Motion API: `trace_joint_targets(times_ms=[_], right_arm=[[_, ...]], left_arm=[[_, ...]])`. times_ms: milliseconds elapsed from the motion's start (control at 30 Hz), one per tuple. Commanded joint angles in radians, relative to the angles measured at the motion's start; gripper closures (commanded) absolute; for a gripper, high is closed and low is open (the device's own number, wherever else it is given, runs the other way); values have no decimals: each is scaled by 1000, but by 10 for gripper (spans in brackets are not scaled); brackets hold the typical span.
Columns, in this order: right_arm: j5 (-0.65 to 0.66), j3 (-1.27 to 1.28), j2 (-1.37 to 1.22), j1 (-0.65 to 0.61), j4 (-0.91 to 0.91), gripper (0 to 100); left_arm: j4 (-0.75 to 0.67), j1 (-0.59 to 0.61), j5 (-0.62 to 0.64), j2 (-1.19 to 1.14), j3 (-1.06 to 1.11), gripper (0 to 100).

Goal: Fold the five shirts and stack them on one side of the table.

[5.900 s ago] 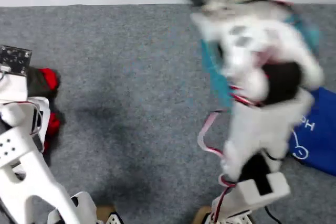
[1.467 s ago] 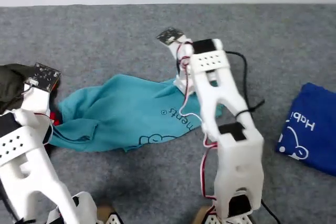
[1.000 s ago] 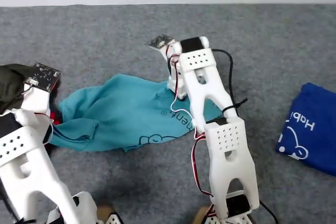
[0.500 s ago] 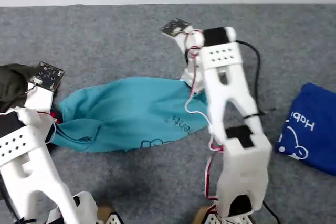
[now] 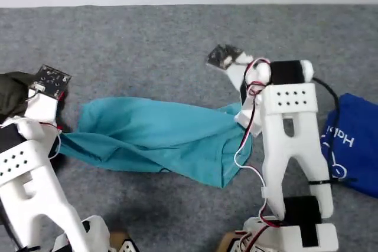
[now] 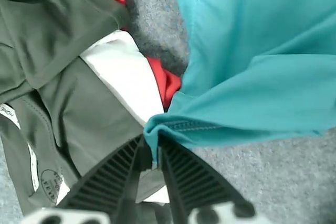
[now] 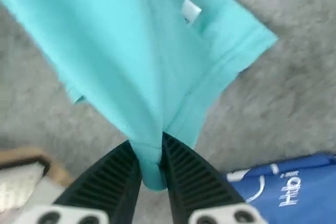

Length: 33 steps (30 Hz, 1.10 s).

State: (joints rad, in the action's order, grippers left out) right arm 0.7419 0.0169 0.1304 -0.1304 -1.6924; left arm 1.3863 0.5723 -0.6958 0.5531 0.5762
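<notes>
A teal shirt (image 5: 159, 140) stretches across the middle of the grey table between the two arms. My left gripper (image 6: 152, 153) is shut on its hem at the left end, beside the pile there. My right gripper (image 7: 150, 166) is shut on a bunched fold of the teal shirt (image 7: 131, 61) at its right end, held off the table. A folded blue shirt (image 5: 353, 146) lies at the right edge. At the left edge sit a dark olive shirt (image 6: 58, 77), a white one (image 6: 126, 82) and a red one (image 6: 165, 80).
The table (image 5: 147, 45) is covered in grey carpet, with bare room behind the teal shirt up to the pale back wall. The right arm's white body (image 5: 289, 146) stands between the teal shirt and the blue shirt (image 7: 286, 190).
The right arm has swung to the right with the teal shirt's end, pulling the cloth out longer and straighter. The left arm has stayed in place at the left, holding its end.
</notes>
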Motion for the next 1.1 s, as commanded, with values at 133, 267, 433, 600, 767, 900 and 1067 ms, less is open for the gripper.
trace_joint_targets(times_ms=[133, 267, 433, 600, 767, 900, 1067], right_arm=[[-164, -81, -142, 21, 143, 805], [-235, -235, -188, -1, -36, 756], [-232, -278, -124, -36, -107, 757], [-230, -103, 35, -148, -107, 763], [-230, 137, 116, -317, -101, 846], [-236, 242, 59, -409, -42, 852], [-232, 273, -94, -452, 62, 852]], left_arm=[[5, -48, -6, 31, -39, 995], [9, -41, -6, 31, -39, 995], [3, -41, -6, 31, -22, 995], [3, -41, -6, 28, -22, 995], [3, -41, -6, 26, -22, 995], [3, -41, -6, 26, -15, 995], [3, -43, -6, 31, 19, 995]])
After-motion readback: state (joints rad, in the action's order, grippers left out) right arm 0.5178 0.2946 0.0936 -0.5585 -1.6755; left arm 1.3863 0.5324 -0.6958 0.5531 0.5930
